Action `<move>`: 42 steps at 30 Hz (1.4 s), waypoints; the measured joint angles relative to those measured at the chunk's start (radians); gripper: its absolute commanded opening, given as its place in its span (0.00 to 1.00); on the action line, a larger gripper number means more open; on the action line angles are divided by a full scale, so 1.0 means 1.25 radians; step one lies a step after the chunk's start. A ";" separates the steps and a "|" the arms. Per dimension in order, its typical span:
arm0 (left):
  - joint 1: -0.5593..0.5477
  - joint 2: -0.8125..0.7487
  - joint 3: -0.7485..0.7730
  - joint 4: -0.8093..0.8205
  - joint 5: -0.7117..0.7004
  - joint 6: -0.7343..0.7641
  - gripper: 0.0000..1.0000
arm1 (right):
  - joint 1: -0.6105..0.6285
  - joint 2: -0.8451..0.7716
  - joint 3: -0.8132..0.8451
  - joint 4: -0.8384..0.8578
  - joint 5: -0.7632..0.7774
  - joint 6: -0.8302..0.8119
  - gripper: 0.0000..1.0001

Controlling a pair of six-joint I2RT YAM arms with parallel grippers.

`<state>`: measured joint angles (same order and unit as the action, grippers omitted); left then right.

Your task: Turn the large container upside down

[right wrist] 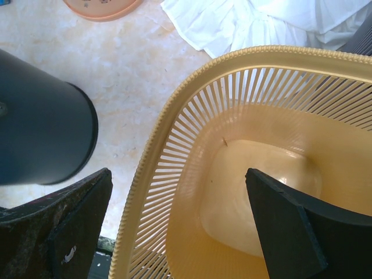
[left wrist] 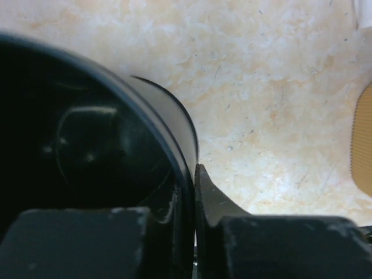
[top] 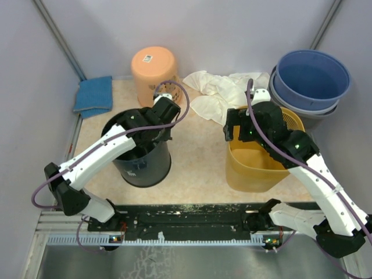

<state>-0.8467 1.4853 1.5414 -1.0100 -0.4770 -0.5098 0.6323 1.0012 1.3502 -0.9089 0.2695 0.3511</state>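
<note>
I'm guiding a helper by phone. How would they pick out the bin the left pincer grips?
Look left on the table, in front of the orange tub. The black bin stands there mouth up, with the left pincer clamped on its rim. It is the only black container; the yellow basket to its right is slatted.

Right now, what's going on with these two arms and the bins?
The left pincer is clamped on the rim of the black bin, one finger inside and one outside. The right pincer hangs open astride the rim of the yellow basket, gripping nothing. Both containers stand upright, so nothing is flipped yet.
</note>
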 measured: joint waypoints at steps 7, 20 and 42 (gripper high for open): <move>0.004 0.005 0.044 0.049 0.078 0.014 0.00 | 0.000 -0.010 0.000 0.003 0.007 -0.001 0.98; 0.199 -0.173 -0.112 0.392 0.485 -0.128 0.00 | 0.000 -0.095 -0.019 0.066 0.014 -0.002 0.98; 0.720 -0.408 -0.640 0.799 0.876 -0.359 0.47 | 0.000 0.239 0.272 0.255 -0.326 -0.047 0.98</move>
<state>0.0532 0.9752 0.7418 -0.0113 0.6174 -0.9581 0.6319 1.3003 1.6901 -0.5907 -0.1379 0.2924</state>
